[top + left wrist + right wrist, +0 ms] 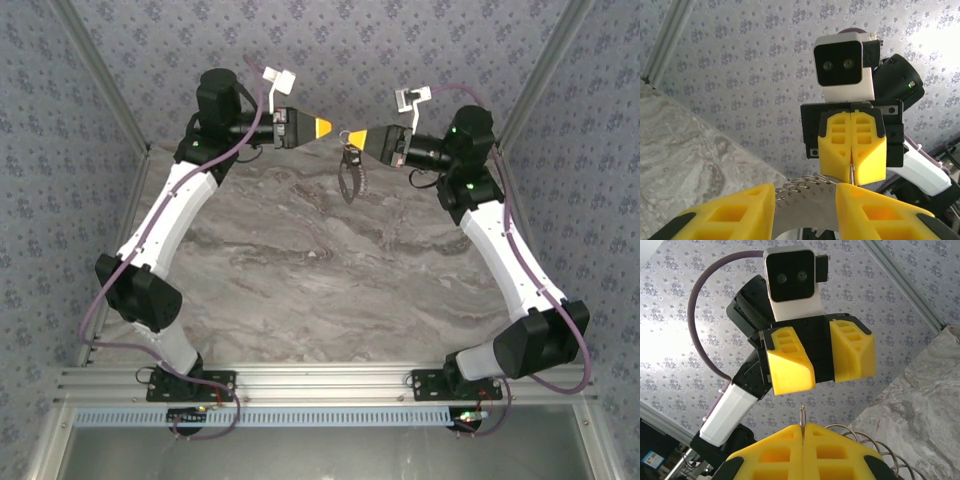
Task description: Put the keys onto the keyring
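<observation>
My right gripper (351, 136) is shut on a thin wire loop of the keyring (801, 414), which sticks up from between its pads. The rest of the keyring (350, 182) hangs below it over the table as a grey, chain-like oval. A small dark piece, the key (350, 153), sits at its top. In the left wrist view the hanging part is a flat silver plate (815, 210) edged with several small wire rings (805, 184). My left gripper (326, 128) faces the right one, tip to tip and a little apart. It is open, with nothing between its fingers (790, 367).
The grey marbled table (300, 260) lies below both raised arms. Patterned walls close in the back and sides, with a metal post (95, 80) at each back corner. The arm bases are bolted to the rail (320, 380) at the near edge.
</observation>
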{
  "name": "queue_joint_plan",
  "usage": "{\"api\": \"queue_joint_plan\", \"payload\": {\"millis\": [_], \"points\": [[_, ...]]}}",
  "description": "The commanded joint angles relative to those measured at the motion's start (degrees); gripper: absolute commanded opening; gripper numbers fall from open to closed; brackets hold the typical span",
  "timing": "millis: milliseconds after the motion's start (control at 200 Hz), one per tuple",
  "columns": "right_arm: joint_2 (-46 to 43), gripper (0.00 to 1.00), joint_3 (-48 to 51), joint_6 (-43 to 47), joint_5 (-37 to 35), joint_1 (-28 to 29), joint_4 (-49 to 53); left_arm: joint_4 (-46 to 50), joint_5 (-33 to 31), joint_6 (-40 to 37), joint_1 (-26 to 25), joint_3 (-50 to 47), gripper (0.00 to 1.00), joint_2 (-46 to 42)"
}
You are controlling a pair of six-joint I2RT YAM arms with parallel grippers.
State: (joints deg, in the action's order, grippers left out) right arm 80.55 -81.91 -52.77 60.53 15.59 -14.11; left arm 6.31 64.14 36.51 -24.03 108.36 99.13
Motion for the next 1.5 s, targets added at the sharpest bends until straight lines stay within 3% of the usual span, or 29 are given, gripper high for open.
{"api": "queue_joint_plan", "payload": {"millis": [0, 814, 1109, 1259, 1494], "points": [[-0.75, 0.0, 0.43, -1.98, 0.82, -0.36, -3.9, -0.98, 3.55, 0.47, -1.01, 3.07, 0.35, -0.21], [0.02, 0.0, 0.52, -3.6, 0.77, -0.57, -5.67, -5.44, 2.07, 3.47, -4.43, 3.06, 0.34, 1.15], [-0.75, 0.0, 1.31, -3.74, 0.7, -0.68, -5.67, -5.59, 1.42, 3.29, -4.91, 2.96, 0.16, 0.91], [-1.43, 0.0, 2.09, -3.5, 0.36, -0.85, -5.62, -6.19, 0.87, 3.35, -4.94, 2.71, 0.02, 0.56], [-2.27, 0.0, 2.62, -3.88, -0.56, -1.56, -5.64, -8.16, -0.38, 3.65, -4.93, 1.17, 0.0, -0.76]]}}
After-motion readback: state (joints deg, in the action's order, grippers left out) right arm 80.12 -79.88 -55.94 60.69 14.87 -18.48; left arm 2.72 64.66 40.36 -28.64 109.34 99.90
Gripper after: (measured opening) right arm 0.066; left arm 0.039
